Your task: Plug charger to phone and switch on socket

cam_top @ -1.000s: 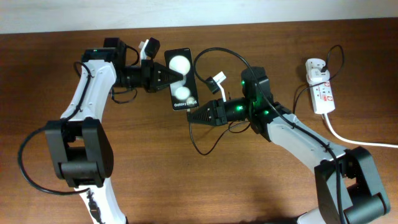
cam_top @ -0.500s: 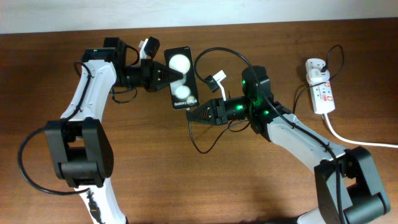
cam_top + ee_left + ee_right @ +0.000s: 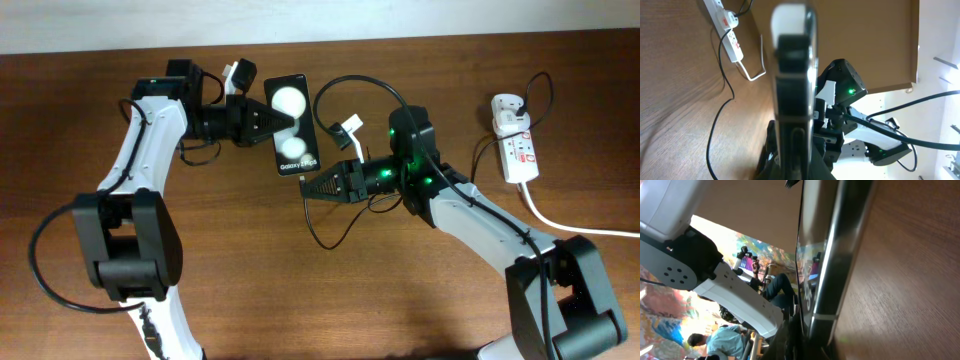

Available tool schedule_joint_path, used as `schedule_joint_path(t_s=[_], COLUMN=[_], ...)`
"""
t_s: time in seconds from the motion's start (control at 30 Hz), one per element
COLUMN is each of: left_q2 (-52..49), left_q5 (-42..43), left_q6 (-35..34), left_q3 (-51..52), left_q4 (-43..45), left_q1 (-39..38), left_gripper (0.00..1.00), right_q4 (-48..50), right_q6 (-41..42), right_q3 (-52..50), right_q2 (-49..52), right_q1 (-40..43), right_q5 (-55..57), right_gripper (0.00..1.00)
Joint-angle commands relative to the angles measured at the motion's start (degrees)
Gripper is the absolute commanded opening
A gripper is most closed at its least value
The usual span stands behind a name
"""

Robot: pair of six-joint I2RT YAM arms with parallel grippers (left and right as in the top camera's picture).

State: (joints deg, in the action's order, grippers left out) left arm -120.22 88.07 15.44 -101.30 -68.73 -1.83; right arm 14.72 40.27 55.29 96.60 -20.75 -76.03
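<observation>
Left end effector (image 3: pixel 263 120) pinching phone (image 3: pixel 291 128), lettering overhead

From overhead we see bright, even light on the brown desk (image 3: pixel 300 300), with soft, short shadows beneath the arms and everything sharp. Two round white patches shine on the phone (image 3: pixel 291 125), and green lamps (image 3: pixel 393 131) glow on the right arm. In the left wrist view the phone is a dark blur up close, while the socket (image 3: pixel 730 35) and charger (image 3: pixel 720 115) cable stay crisp. The background at right is blown out white. In the right wrist view the near phone edge is soft and the wood grain is clear.
</observation>
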Motion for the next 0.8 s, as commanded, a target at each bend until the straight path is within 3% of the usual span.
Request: schedule_joint_path(t_s=[0.0,0.77], left_q2=[0.2,0.2], left_q5=[2.1,2.1], left_q6=[0.2,-3.0], left_q3=[-0.3,-0.3], left_q4=[0.1,0.1], left_q1=[-0.2,-1.4], left_gripper=[0.00,0.00], right_q4=[0.3,0.1], right_q6=[-0.8,-0.8], right_q3=[0.2,0.2], right_q2=[0.0,0.0], right_q1=[0.2,0.2], right_q5=[-0.5,0.2], right_gripper=[0.04,0.04])
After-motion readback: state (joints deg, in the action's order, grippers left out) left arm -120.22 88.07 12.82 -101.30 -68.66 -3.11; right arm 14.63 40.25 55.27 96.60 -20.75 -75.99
